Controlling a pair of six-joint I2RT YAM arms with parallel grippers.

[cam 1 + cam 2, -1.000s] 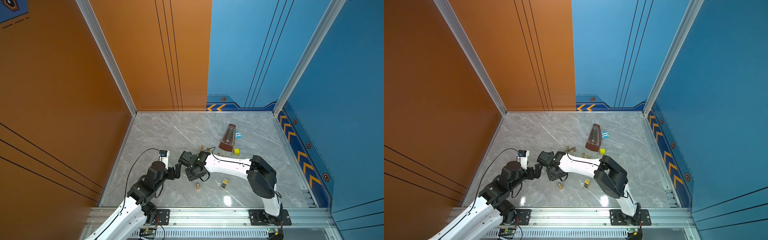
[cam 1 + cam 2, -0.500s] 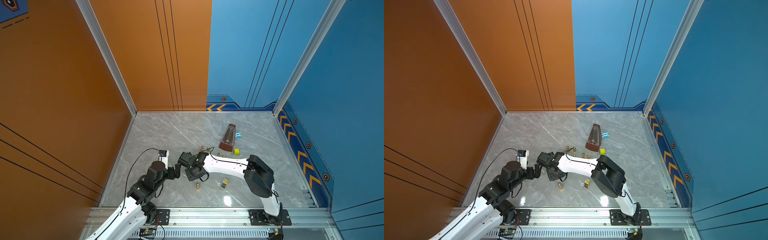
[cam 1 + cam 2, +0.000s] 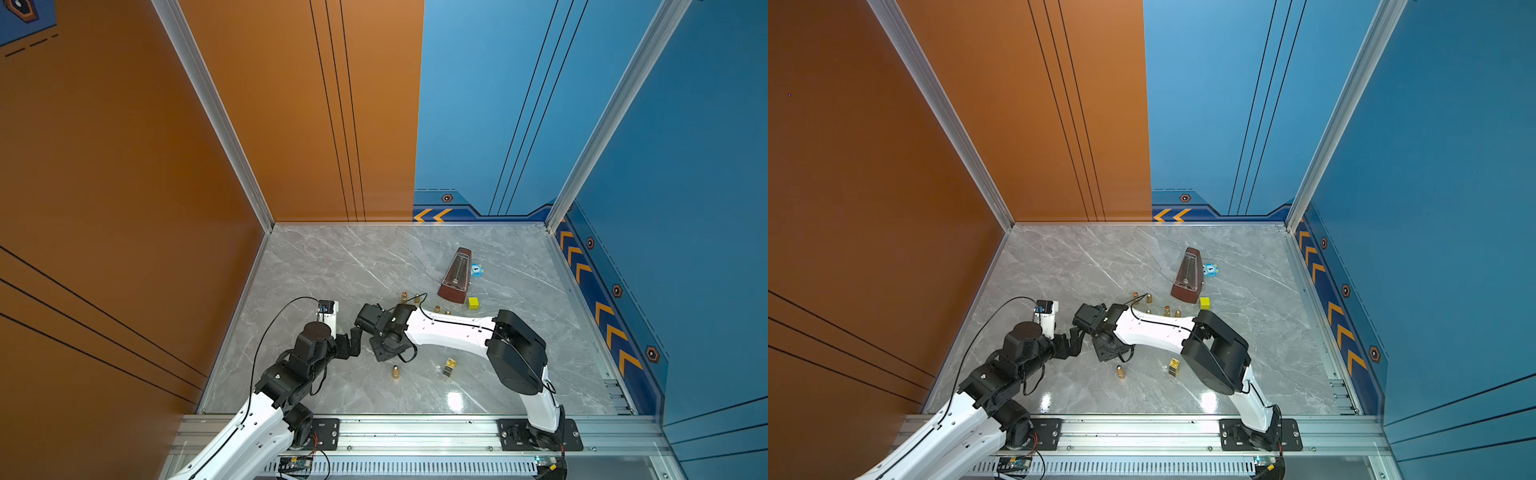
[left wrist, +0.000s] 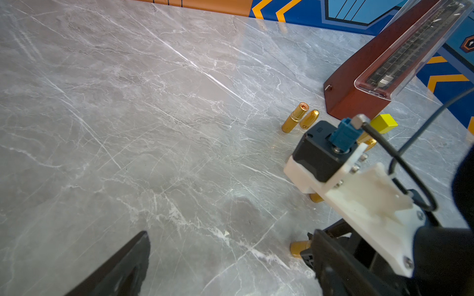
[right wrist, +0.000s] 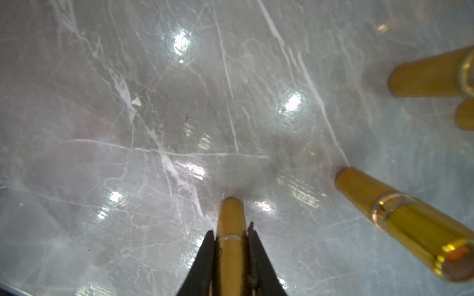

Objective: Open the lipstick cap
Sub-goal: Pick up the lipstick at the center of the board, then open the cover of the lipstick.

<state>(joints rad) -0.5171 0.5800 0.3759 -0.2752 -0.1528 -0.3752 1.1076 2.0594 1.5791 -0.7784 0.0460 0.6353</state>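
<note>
A yellow cube [image 3: 473, 303] and possibly a blue clock [image 3: 477, 270] sit beside a metronome [image 3: 456, 276].

bench [image 4: 128, 102]: grey marble-look slab, polished and glossy, mirrors the lamps.
lipstick [image 5: 230, 225]: gold barrel, satin-matt, thin shiny ring.
open lipstick [image 5: 400, 220]: matt gold base, glossy metallic gold sleeve.
metronome [image 4: 359, 84]: red-brown body, smooth; cover [image 4: 415, 51] clear glossy plastic.
cube [image 4: 384, 123]: yellow, matt.
right pincer [image 5: 231, 238] fingers [image 5: 202, 261]: black matt plastic.
camera mount [image 4: 364, 194]: white matt plastic.
rail [image 3: 415, 432]: bare brushed metal.
</note>
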